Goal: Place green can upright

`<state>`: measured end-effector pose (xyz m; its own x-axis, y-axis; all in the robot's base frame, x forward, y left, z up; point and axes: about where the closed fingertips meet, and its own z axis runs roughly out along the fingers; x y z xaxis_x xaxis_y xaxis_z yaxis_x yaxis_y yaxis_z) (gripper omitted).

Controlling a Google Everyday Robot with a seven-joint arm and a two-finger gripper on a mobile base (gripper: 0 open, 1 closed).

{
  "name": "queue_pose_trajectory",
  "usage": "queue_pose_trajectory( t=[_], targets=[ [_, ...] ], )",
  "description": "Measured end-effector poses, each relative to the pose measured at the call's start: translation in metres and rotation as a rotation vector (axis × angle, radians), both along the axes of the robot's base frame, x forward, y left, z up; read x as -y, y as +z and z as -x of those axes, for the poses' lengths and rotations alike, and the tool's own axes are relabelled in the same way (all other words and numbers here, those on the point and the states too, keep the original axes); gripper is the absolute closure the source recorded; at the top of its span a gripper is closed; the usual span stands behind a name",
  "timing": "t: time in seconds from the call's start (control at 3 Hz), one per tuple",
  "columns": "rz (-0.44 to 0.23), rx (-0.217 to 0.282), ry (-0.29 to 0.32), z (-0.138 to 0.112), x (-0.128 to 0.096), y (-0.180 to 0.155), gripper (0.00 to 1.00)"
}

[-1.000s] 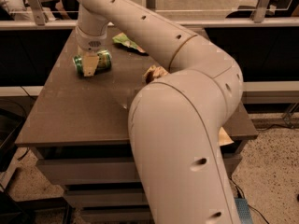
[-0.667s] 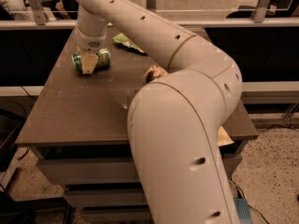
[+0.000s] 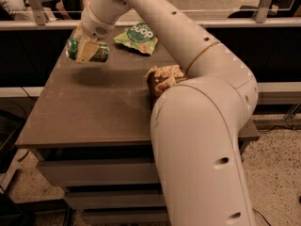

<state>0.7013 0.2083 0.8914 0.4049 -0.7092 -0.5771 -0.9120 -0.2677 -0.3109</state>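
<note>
The green can (image 3: 99, 52) lies on its side in the air above the far left part of the brown table (image 3: 84, 112), casting a shadow on the top below it. My gripper (image 3: 85, 51) is shut on the can, a pale finger crossing its middle. The can's silver end faces left. The big white arm fills the right half of the view.
A flat green snack bag (image 3: 137, 38) with white lettering lies at the table's far edge. A brown snack bag (image 3: 162, 78) lies at the middle right, partly behind my arm. A rail and glass panel run behind the table.
The can has been lifted off the table in my gripper and now hangs above it, still on its side. The view has not shifted.
</note>
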Motion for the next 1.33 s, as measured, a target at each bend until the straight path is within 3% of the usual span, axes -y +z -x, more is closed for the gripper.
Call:
queue_pose_trajectory(
  t=[0.33, 0.67, 1.0, 1.33],
  targets=[
    [-0.255, -0.086, 0.005, 0.004, -0.006, 0.024, 1.00],
    [-0.460, -0.150, 0.004, 0.004, -0.010, 0.041, 1.00],
    [-0.616, -0.193, -0.011, 0.003, -0.013, 0.060, 1.00],
    [-0.679, -0.229, -0.044, 0.005, -0.009, 0.063, 1.00]
  ],
)
